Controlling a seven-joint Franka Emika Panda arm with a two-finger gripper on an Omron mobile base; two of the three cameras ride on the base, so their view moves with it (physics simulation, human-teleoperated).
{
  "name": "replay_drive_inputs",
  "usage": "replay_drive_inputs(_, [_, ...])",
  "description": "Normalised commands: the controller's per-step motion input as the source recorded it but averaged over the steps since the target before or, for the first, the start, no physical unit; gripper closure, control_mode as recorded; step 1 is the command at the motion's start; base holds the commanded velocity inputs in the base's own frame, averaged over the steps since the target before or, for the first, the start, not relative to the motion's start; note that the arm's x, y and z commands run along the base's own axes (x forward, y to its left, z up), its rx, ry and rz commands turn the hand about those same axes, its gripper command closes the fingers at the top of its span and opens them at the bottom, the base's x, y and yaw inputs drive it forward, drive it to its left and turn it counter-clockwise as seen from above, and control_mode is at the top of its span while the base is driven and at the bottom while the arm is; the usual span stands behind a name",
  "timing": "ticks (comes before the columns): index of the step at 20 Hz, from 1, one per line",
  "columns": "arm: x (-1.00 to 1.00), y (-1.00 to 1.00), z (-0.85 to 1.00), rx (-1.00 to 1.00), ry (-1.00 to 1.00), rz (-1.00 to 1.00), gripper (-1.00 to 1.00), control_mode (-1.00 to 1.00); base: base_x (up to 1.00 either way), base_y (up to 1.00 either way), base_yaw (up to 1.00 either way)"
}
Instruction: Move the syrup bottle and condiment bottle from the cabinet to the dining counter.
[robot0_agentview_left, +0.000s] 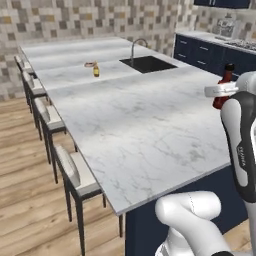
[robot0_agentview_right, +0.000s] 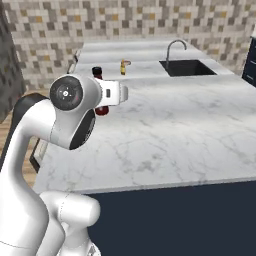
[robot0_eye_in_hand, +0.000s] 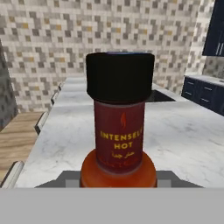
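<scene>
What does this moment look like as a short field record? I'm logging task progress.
held item: condiment bottle, black cap, red label reading "INTENSELY HOT"
bottle pose: upright, above the dining counter
gripper: close around the bottle's middle; grip not clearly visible
also on counter: small yellow bottle near the sink
stools: along the counter's left edge in the left base view
syrup bottle: not on the counter yet
</scene>
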Motion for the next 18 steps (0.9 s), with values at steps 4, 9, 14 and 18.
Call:
replay_drive_inputs(4, [0.00,0.00,0.00,0.00,0.00,0.00,1.00,1.00,0.67,-0.01,0.38])
replay_drive_inputs(9, [0.00,0.00,0.00,0.00,0.00,0.00,1.00,1.00,0.73,-0.01,0.26])
replay_drive_inputs(14, [0.00,0.00,0.00,0.00,0.00,0.00,1.00,1.00,0.81,0.00,0.26])
replay_drive_inputs(18, [0.00,0.00,0.00,0.00,0.00,0.00,1.00,1.00,0.83,-0.08,0.27])
